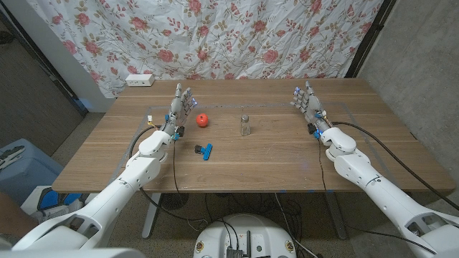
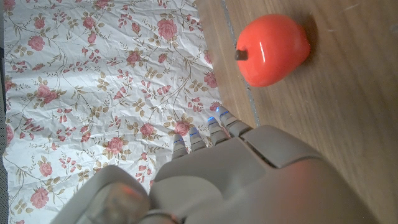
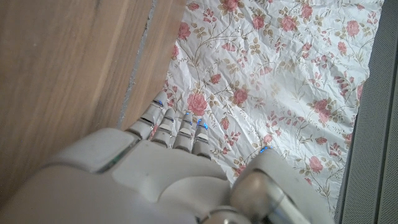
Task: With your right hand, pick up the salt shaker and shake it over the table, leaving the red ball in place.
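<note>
Item, table [image 1: 287, 158]: wooden, with a flowered cloth [image 1: 237, 36] hanging behind its far edge and a white power strip [image 1: 140, 80] at its far left corner.

Item, my left hand [image 1: 179, 107]: raised over the left part of the table, fingers [image 1: 183, 95] straight and a little apart, holding nothing.

Item, red ball [image 1: 204, 120]: on the table just right of my left hand, apart from it; the left wrist view shows a short dark stem on it [image 2: 272, 48].

Item, blue and black clip [image 1: 204, 150]: on the table nearer me, below the red ball.

Item, salt shaker [image 1: 245, 125]: upright near the table's middle, right of the red ball, well apart from both hands.

Item, my right hand [image 1: 308, 104]: raised over the right part of the table, fingers [image 1: 304, 93] straight and a little apart, holding nothing.
</note>
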